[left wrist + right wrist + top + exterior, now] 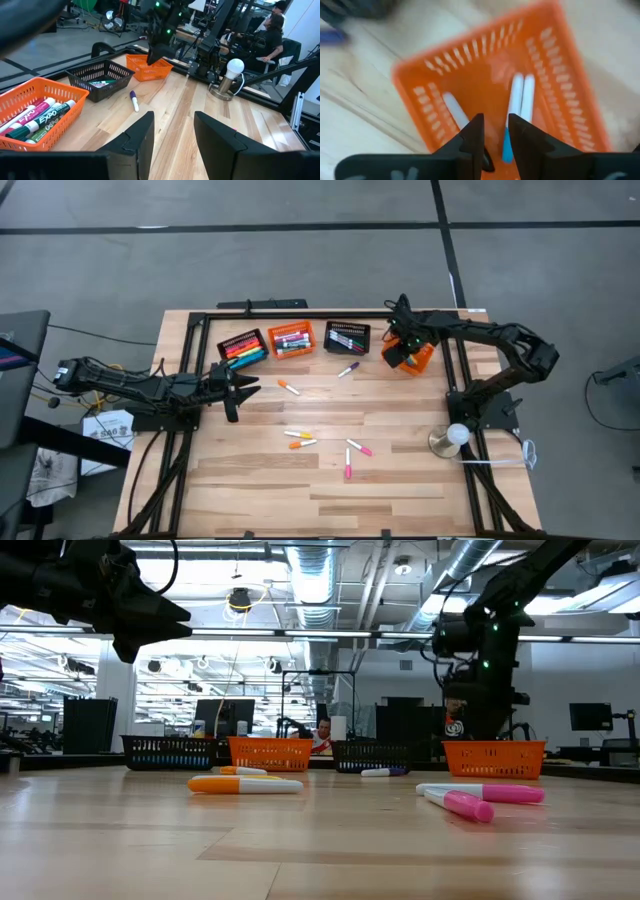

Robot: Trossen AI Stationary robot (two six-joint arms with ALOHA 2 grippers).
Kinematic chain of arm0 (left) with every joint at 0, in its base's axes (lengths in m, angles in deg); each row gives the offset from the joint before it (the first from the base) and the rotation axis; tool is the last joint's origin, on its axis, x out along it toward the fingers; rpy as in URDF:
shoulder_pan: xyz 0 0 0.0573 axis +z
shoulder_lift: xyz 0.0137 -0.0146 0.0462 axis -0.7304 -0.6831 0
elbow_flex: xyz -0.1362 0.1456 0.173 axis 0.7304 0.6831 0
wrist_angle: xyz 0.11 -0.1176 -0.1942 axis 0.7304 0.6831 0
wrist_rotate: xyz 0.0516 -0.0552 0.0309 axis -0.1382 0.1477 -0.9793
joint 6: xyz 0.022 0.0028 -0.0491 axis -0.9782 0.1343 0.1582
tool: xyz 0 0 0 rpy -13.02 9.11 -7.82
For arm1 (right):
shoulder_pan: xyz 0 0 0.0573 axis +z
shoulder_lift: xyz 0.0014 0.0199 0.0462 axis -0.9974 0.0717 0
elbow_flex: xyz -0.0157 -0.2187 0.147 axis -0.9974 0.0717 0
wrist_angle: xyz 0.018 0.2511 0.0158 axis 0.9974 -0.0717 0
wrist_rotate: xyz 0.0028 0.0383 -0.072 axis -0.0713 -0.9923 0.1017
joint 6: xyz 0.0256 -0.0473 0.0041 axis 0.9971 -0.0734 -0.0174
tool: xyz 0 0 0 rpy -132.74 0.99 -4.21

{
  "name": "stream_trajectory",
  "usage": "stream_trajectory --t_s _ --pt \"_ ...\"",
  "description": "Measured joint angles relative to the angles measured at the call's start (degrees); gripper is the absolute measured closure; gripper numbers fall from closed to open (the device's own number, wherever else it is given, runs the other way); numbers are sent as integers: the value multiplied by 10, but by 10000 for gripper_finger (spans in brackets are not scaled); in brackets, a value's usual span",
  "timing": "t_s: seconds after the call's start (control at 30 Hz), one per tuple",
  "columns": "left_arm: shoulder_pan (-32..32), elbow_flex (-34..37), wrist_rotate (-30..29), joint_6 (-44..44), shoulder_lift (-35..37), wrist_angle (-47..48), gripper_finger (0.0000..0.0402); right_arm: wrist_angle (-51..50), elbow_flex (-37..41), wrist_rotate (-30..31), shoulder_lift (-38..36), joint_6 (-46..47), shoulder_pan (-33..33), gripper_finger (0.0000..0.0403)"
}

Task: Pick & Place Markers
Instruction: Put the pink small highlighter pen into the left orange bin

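Right gripper [495, 132] reaches down over slotted orange plastic basket [413, 356], fingers narrowly parted, empty; left gripper [172, 131] hovers level above wooden table [330, 480], fingers apart, empty.

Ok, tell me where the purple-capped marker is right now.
In the high view the purple-capped marker lies loose on the table's far half, just in front of the black basket and left of the orange basket that the right gripper hangs over.

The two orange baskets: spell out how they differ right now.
The orange basket in the back row sits square between the two black baskets, no gripper near; the far-right orange basket sits skewed, apart, under the right gripper. The row basket looks packed with markers; the skewed one holds few. Both are orange, slotted plastic.
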Motion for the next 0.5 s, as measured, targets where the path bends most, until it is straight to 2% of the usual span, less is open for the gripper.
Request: stream_trajectory --t_s 0.27,0.5 --pt "0 0 0 0 0 0 263 14 -64 0 -55 -3 45 337" --pt "0 0 0 0 0 -2 263 13 -94 -7 -115 -3 130 340"
